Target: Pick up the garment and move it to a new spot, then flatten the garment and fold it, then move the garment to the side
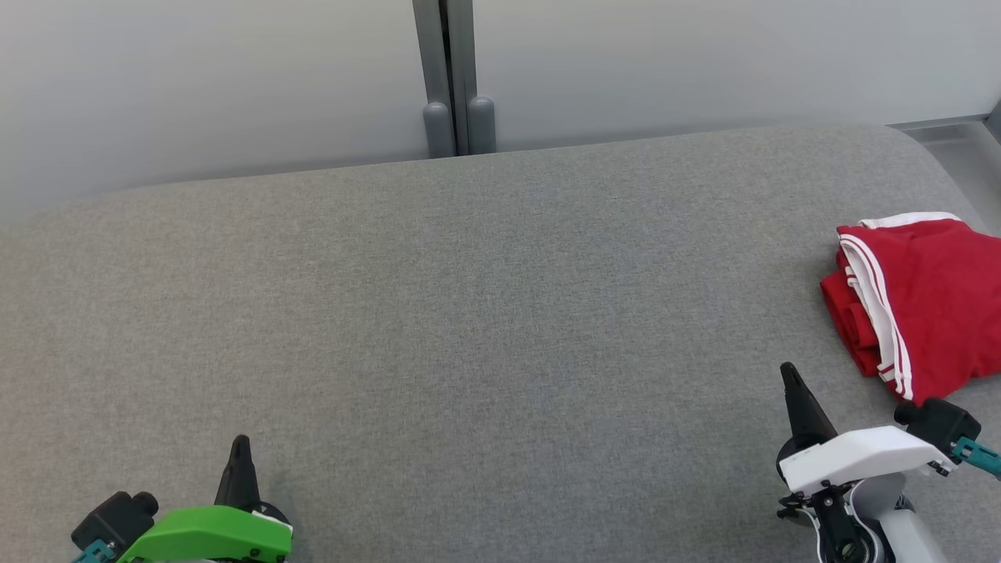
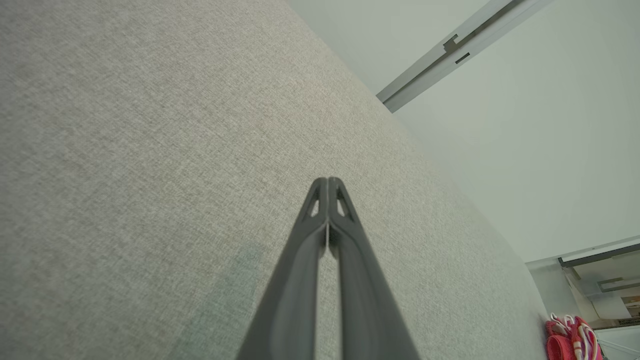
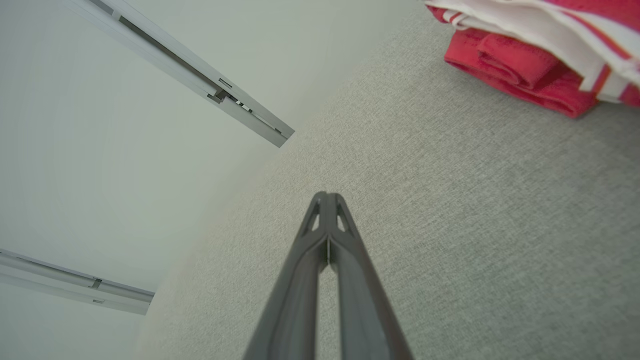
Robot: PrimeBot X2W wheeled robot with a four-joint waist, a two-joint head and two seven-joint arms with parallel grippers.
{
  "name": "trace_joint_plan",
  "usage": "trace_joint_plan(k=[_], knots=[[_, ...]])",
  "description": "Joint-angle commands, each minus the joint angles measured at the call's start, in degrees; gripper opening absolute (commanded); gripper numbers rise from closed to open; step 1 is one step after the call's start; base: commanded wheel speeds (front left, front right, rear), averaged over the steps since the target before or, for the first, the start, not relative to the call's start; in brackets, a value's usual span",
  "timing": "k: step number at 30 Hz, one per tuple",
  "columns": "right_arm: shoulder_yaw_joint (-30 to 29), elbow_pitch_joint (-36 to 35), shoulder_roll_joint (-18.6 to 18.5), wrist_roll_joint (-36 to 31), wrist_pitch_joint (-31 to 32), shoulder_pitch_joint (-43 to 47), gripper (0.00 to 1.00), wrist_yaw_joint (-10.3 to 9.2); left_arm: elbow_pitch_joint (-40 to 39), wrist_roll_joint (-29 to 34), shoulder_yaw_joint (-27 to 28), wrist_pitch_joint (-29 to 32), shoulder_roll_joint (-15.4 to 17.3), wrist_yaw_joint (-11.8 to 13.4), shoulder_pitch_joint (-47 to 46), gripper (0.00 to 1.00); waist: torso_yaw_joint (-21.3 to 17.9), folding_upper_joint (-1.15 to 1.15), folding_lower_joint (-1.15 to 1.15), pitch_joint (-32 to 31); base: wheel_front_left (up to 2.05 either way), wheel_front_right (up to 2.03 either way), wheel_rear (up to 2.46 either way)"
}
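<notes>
The garment [image 1: 931, 301] is red with white stripes and lies folded in a neat pile at the right edge of the grey fabric surface [image 1: 469, 313]. It also appears as the red garment [image 3: 520, 65] at the top right of the right wrist view and as a small red garment [image 2: 570, 337] at the lower right of the left wrist view. My right gripper [image 1: 788, 369] hovers just left of and below the pile, shut, nothing held. My left gripper [image 1: 240, 442] sits at the lower left, far from the cloth, shut and empty. Both fingertip pairs, left gripper [image 2: 328, 180] and right gripper [image 3: 327, 195], touch.
A pale wall with a grey vertical post [image 1: 453, 78] stands behind the surface's far edge. The surface's rounded right corner [image 1: 931, 148] lies just beyond the garment, with floor past it. Wide bare fabric stretches between the two grippers.
</notes>
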Motion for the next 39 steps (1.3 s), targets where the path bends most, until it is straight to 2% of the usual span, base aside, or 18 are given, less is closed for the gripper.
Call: trace_joint_plan(k=[1,39], knots=[[-0.4,-1.2,-0.3,1.9,0.4,0.1,0.00,-0.02,-1.0,-2.0,0.6,0.4,0.3,-0.4,-1.8,0.00,0.0,0.00,0.00,0.0,0.00,0.00,0.00],[-3.1,-5.6,-0.5,24.8,6.6,1.6,0.00,-0.04,-3.0,-24.8,3.9,6.5,0.5,-2.8,-4.2,0.00,0.3,0.00,0.00,-0.5,0.00,0.00,0.00]])
